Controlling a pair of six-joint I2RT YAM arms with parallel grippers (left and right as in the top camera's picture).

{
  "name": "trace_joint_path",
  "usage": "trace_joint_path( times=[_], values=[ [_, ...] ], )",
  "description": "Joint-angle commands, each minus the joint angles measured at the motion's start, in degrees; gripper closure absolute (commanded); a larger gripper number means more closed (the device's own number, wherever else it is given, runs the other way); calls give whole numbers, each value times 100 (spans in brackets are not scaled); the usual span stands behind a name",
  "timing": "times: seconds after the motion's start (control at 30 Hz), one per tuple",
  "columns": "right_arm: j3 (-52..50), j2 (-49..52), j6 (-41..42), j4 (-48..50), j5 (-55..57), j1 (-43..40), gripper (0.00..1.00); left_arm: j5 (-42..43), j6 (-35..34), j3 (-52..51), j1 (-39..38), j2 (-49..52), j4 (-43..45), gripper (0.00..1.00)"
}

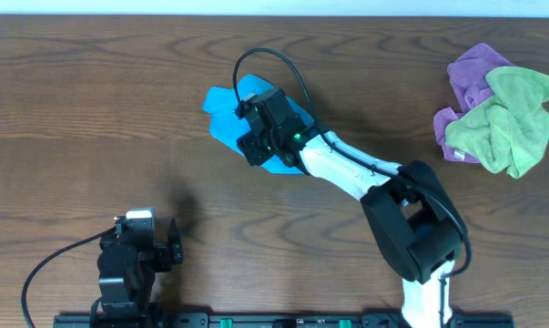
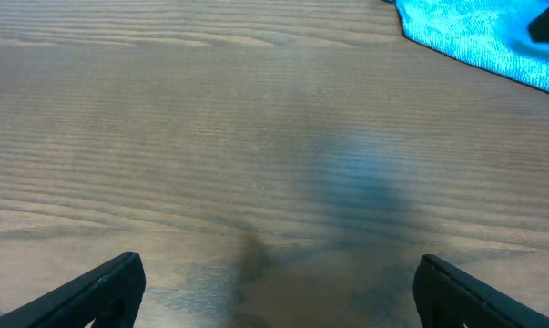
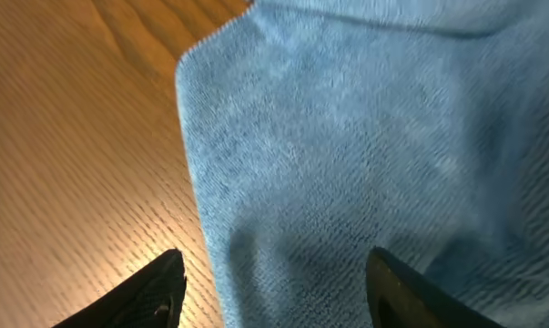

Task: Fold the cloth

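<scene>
A blue cloth [image 1: 227, 111] lies on the wooden table at the middle back, partly hidden under my right arm. My right gripper [image 1: 254, 146] hovers right over its front part, open and empty. In the right wrist view the cloth [image 3: 365, 146] fills most of the frame, its left edge running between the two open fingers [image 3: 274, 296]. My left gripper [image 1: 156, 239] rests near the front left, open and empty, over bare wood [image 2: 274, 292]. A corner of the blue cloth [image 2: 474, 36] shows at the top right of the left wrist view.
A pile of purple [image 1: 472, 73] and green [image 1: 511, 123] cloths lies at the far right of the table. The table's back edge runs along the top of the overhead view.
</scene>
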Motion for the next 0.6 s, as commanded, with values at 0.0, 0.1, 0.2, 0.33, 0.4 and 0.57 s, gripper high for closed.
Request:
trace_joint_path(
  times=[0.0, 0.1, 0.2, 0.33, 0.4, 0.57],
  values=[
    [24, 136, -170, -11, 37, 76, 37, -103, -15, -39, -20, -42, 4, 5],
    [24, 197, -170, -37, 35, 81, 39, -103, -17, -39, -20, -42, 4, 5],
    [24, 297, -168, -85, 35, 85, 42, -103, -15, -39, -20, -42, 4, 5],
    [24, 396, -168, -181, 35, 90, 47, -103, -17, -39, -20, -42, 4, 5],
    [24, 398, -168, -179, 37, 90, 51, -103, -15, -39, -20, -42, 4, 5],
    [24, 398, -162, -168, -17, 96, 82, -103, -17, -39, -20, -42, 4, 5]
  ],
)
